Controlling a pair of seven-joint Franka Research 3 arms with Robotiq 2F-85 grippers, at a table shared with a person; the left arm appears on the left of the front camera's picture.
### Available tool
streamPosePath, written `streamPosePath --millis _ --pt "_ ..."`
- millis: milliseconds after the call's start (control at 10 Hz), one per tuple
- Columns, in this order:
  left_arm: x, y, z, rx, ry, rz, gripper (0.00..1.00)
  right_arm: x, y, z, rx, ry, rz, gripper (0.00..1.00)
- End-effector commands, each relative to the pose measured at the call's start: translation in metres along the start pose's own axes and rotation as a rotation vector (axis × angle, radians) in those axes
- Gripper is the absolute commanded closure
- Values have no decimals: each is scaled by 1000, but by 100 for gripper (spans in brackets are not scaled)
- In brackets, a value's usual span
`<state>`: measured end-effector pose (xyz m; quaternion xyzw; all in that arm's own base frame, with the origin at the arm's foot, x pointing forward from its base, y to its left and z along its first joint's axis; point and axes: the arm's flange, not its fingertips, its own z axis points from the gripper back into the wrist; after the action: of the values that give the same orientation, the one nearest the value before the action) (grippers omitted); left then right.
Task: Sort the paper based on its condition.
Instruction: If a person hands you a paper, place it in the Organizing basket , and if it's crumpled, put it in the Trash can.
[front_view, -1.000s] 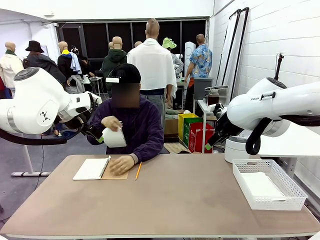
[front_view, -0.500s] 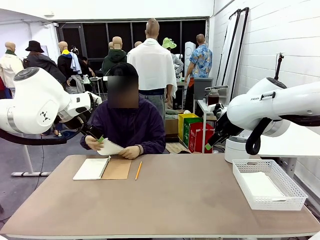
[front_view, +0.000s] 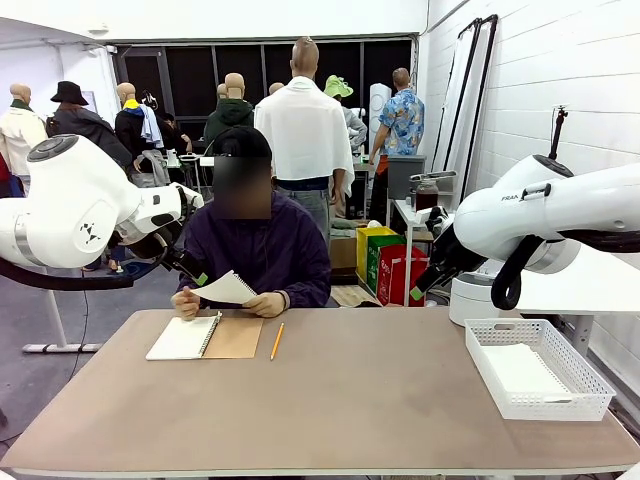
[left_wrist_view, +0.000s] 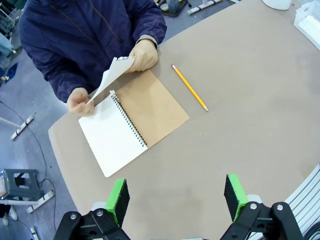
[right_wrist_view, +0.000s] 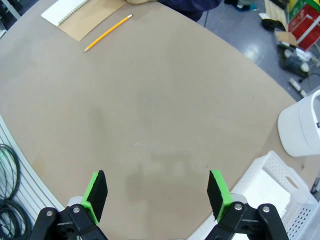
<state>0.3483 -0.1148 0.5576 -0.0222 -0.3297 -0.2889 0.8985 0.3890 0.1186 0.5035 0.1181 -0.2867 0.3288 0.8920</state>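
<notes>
Hovering high over the table (left_wrist_view: 240, 125), our left gripper (left_wrist_view: 176, 197) has its jaws spread wide and empty. The paper (left_wrist_view: 111, 80) is in the person's hands (left_wrist_view: 79, 102), lifted just above the open spiral notebook (left_wrist_view: 127, 127), apparently to be shown or offered to us. A pencil (left_wrist_view: 190, 88) lies just beside the notebook. Our right gripper (right_wrist_view: 156, 192) is likewise fully spread and holding nothing, near the white basket (front_view: 540, 407), which seems to hold a flat sheet (front_view: 520, 370) already.

Spiral notebook (front_view: 200, 338) on tabletop (front_view: 350, 400) far-left, pencil (front_view: 277, 342) just right of it. Person (front_view: 270, 255) behind far edge, loose sheet (front_view: 225, 289) held above notebook. Basket (front_view: 541, 405) at tabletop right edge, paper (front_view: 522, 370) lying inside.
</notes>
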Motion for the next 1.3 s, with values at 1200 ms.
streamPosePath --millis 1200 --pt "1 1 0 -1 -5 2 0 -1 0 -1 6 -1 5 0"
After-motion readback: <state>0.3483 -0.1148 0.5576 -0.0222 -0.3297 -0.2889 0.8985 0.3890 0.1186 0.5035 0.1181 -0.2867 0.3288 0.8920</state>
